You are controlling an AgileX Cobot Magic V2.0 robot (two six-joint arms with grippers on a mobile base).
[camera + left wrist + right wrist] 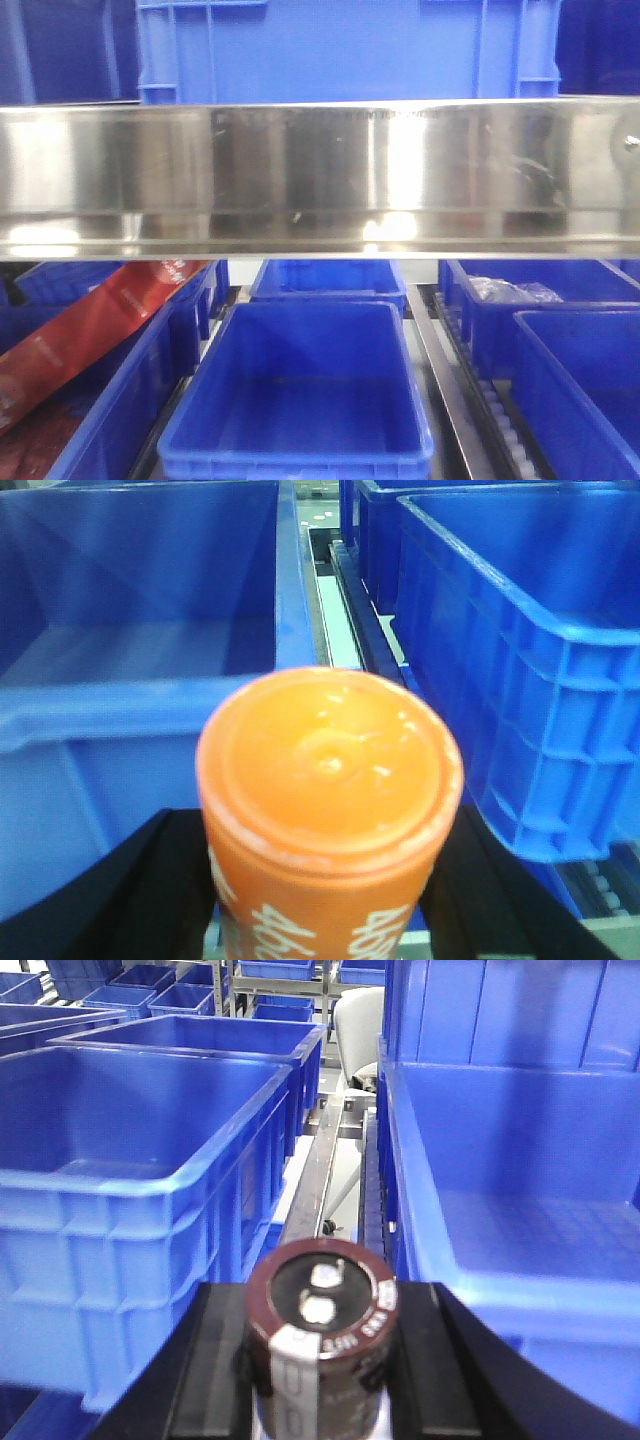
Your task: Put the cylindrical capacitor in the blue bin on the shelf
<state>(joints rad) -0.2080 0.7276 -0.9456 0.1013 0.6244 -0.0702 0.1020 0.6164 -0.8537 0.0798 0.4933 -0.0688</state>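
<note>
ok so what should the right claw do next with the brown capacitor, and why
Probably ease the right claw forward and across, over the near rim of the nearest blue bin. The brown capacitor is gripped but sits short of both bins, in line with the metal rail between them, so opening now would likely miss.

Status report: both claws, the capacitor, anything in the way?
Left claw shut on orange cylinder. Right claw shut on brown capacitor, not yet in a blue bin. Nothing seen blocking.
</note>
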